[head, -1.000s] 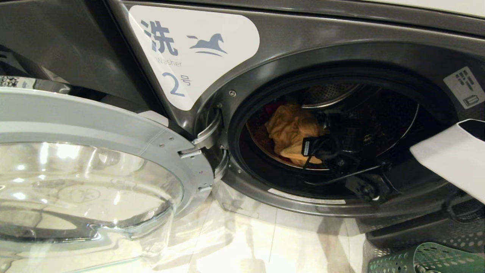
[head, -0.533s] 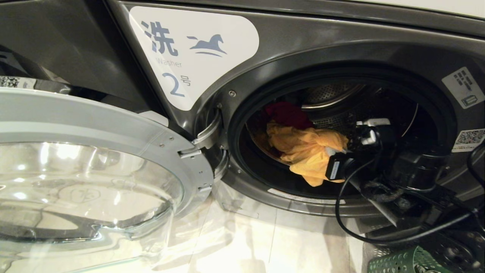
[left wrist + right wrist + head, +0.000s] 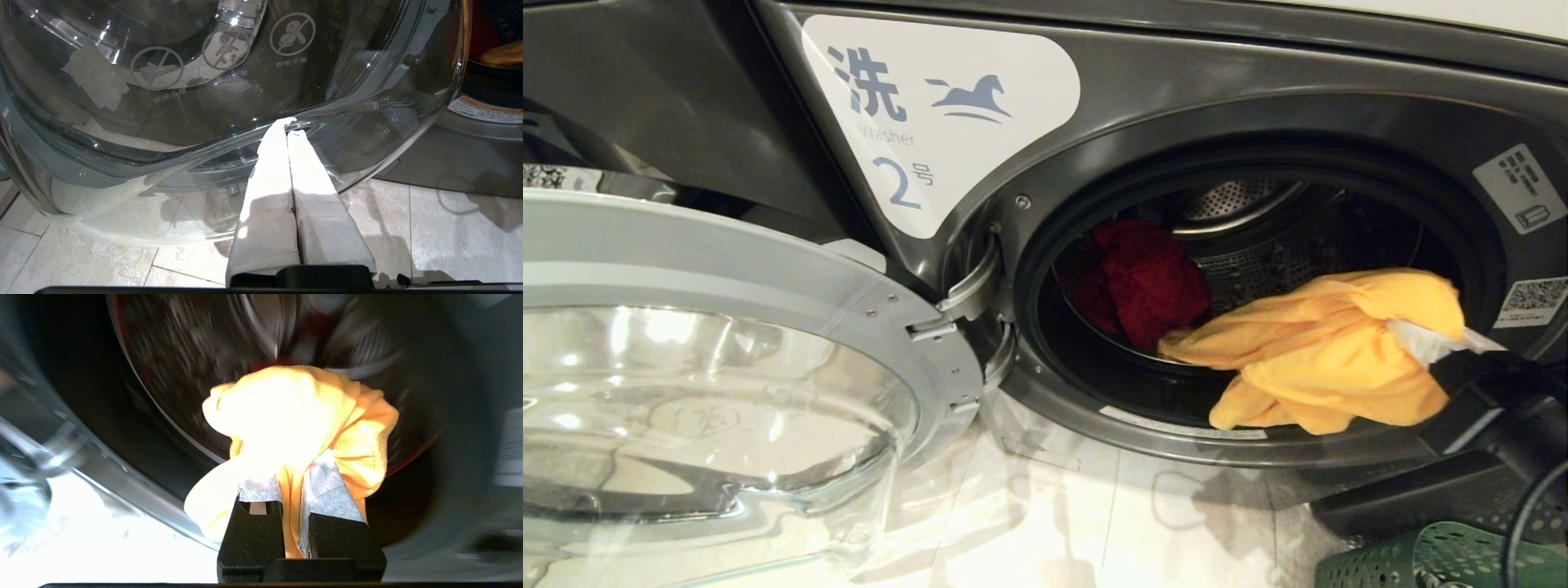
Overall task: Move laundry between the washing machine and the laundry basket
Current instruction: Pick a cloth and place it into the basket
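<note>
Two garments show at the washer (image 3: pixel 1258 122): a yellow cloth (image 3: pixel 1331 351), crumpled and hanging in soft folds across the right of the door opening, and a dark red one (image 3: pixel 1143 278) left far inside the drum. The right gripper (image 3: pixel 292 486) is clamped on the yellow cloth; the left gripper (image 3: pixel 291 128), pressed together and empty, rests near the open glass door (image 3: pixel 204 81). Lifting the trailing folds over the door rim before swinging to the green basket (image 3: pixel 1437 559), near right, should avoid snagging.
</note>
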{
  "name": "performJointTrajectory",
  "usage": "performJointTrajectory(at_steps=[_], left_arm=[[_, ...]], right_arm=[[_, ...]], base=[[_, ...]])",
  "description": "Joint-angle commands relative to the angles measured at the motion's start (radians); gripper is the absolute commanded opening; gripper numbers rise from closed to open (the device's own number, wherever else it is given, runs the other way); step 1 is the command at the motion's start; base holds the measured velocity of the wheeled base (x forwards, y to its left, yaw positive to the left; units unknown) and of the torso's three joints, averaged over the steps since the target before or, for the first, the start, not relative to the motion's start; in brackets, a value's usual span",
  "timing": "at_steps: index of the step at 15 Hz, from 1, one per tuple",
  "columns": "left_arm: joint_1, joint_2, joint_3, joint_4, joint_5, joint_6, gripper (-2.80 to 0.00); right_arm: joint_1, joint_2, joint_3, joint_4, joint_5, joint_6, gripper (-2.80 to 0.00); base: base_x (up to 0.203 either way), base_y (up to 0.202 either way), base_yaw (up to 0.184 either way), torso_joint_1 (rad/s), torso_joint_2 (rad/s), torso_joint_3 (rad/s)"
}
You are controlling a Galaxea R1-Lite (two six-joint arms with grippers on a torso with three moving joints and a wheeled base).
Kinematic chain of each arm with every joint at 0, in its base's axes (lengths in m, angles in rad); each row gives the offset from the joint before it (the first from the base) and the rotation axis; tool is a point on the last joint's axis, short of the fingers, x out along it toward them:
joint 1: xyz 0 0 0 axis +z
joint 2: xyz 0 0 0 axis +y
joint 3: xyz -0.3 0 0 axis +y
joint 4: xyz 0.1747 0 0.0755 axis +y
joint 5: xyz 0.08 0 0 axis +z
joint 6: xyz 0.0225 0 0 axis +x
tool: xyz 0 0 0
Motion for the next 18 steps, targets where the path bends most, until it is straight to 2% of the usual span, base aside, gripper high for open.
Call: performJointTrajectory(at_steps=[1,3,5,8,10,12,15,18], left_arm=[[0.0,0.002,0.04,-0.001,0.0,0.0,-2.8],[0.0,0.002,0.04,-0.001,0.0,0.0,-2.8],[0.0,0.002,0.04,-0.001,0.0,0.0,-2.8],[0.0,0.002,0.04,-0.001,0.0,0.0,-2.8],[0.0,0.002,0.04,-0.001,0.0,0.0,-2.8],[0.0,0.002,0.04,-0.001,0.0,0.0,-2.8],[0.0,0.002,0.04,-0.001,0.0,0.0,-2.8],[0.0,0.002,0.04,-0.001,0.0,0.0,-2.8]], right_arm=[[0.03,-0.211,0.024,0.021,0.0,-0.037,-2.8],[0.085,-0.337,0.033,0.099,0.009,-0.093,-2.8],[0.179,-0.434,0.033,0.193,0.016,-0.138,-2.8],[0.33,-0.504,0.02,0.233,0.016,-0.206,-2.8],[0.386,-0.558,-0.032,0.255,0.018,-0.256,-2.8],[0.415,-0.58,-0.075,0.268,0.032,-0.278,-2.8],[0.426,-0.611,-0.092,0.255,0.154,-0.349,-2.8],[0.429,-0.615,-0.105,0.182,0.212,-0.377,-2.8]], base=[[0.0,0.0,0.0,0.0,0.0,0.0],[0.0,0.0,0.0,0.0,0.0,0.0],[0.0,0.0,0.0,0.0,0.0,0.0],[0.0,0.0,0.0,0.0,0.0,0.0],[0.0,0.0,0.0,0.0,0.0,0.0],[0.0,0.0,0.0,0.0,0.0,0.0],[0.0,0.0,0.0,0.0,0.0,0.0],[0.0,0.0,0.0,0.0,0.0,0.0]])
